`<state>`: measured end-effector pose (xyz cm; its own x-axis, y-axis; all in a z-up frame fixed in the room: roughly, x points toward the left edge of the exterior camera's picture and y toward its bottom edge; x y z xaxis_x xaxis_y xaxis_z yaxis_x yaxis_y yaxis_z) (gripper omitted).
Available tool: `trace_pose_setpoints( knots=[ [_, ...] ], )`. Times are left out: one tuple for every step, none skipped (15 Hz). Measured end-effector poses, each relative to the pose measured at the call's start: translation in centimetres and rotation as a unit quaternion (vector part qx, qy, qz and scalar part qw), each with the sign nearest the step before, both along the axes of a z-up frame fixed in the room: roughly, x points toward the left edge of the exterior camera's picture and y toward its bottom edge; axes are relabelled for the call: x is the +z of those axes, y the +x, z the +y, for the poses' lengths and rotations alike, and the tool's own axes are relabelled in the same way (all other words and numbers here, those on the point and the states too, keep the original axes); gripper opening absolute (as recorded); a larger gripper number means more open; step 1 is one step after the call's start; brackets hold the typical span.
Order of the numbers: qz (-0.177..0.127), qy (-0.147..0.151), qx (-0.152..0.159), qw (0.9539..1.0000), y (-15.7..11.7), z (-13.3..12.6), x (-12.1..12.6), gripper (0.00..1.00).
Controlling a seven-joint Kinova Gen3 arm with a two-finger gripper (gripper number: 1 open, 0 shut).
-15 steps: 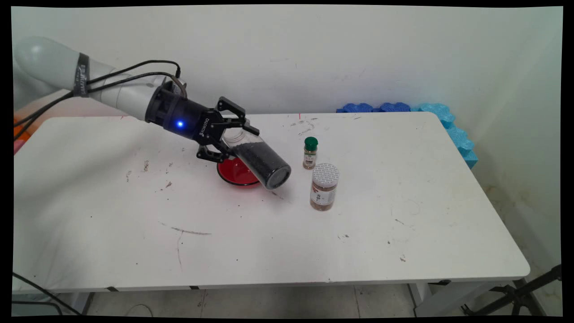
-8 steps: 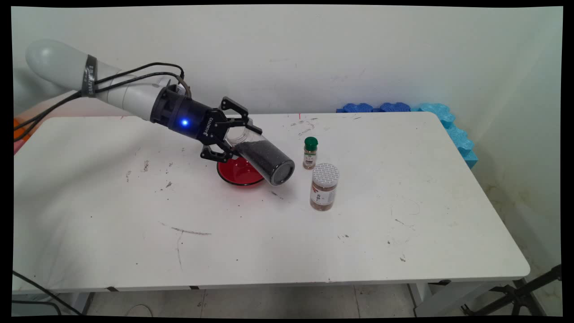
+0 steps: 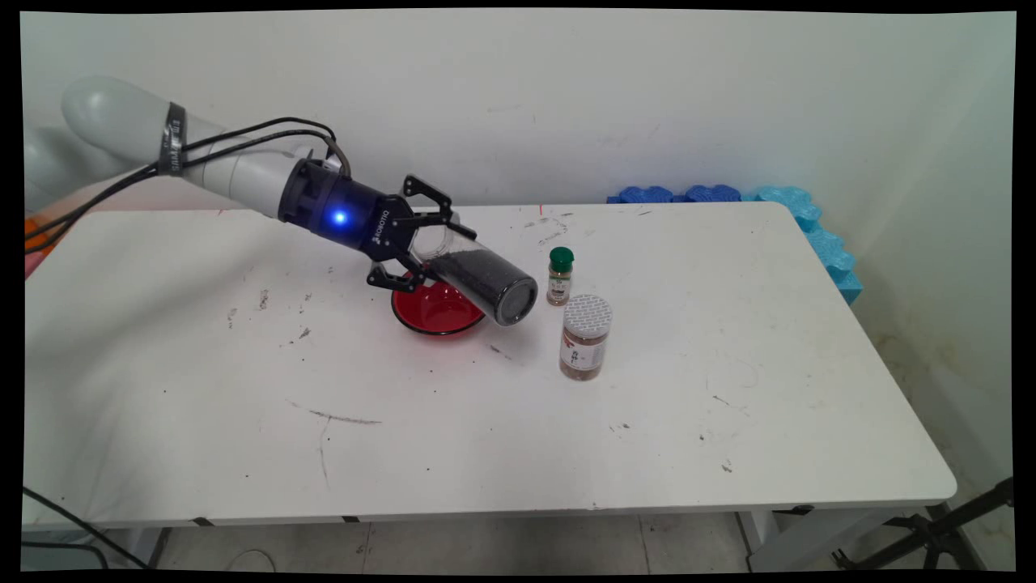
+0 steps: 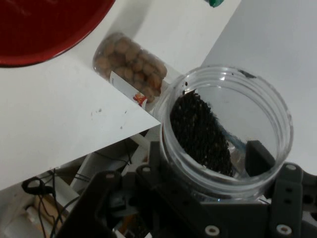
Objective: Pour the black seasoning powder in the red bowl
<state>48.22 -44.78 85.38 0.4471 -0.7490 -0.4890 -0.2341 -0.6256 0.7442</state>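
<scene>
My gripper (image 3: pixel 429 251) is shut on a clear jar (image 3: pixel 486 279) part-filled with black grains. The jar is held tilted, its closed base pointing down to the right and its open mouth toward the hand. It hangs over the right rim of a red bowl (image 3: pixel 433 312) on the table. In the hand view I look into the jar's open mouth (image 4: pixel 223 134), with the grains piled on one side; the gripper (image 4: pixel 218 163) clasps it, and the red bowl (image 4: pixel 44 29) lies at the upper left.
A small green-capped spice bottle (image 3: pixel 559 277) and a white-lidded jar of brown balls (image 3: pixel 584 337) stand just right of the held jar; the latter also shows as brown jar (image 4: pixel 131 69). Blue foam pieces (image 3: pixel 728 194) line the table's back right corner.
The arm has shifted a little to the right, carrying the jar with it. The jar's base has risen, so it lies closer to level over the bowl.
</scene>
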Motion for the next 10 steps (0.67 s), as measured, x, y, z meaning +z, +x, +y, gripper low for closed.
trace_pose_setpoints(
  knots=[
    [0.002,0.004,0.003,1.0000,0.02,-0.07,-0.08,0.00],
    [0.005,0.009,0.005,0.9999,0.03,-0.13,-0.16,0.00],
    [0.007,0.014,0.008,0.9998,0.06,-0.20,-0.25,0.00],
    [0.010,0.019,0.012,0.9997,0.09,-0.26,-0.31,0.00],
    [0.012,0.025,0.016,0.9995,0.13,-0.32,-0.39,0.00],
    [0.015,0.030,0.019,0.9993,0.15,-0.38,-0.46,0.00],
    [0.018,0.035,0.023,0.9990,0.20,-0.41,-0.53,0.00],
    [0.021,0.040,0.026,0.9986,0.22,-0.44,-0.59,0.00],
    [0.024,0.045,0.029,0.9983,0.25,-0.47,-0.63,0.00],
    [0.027,0.050,0.032,0.9979,0.27,-0.50,-0.68,0.00]
  ],
)
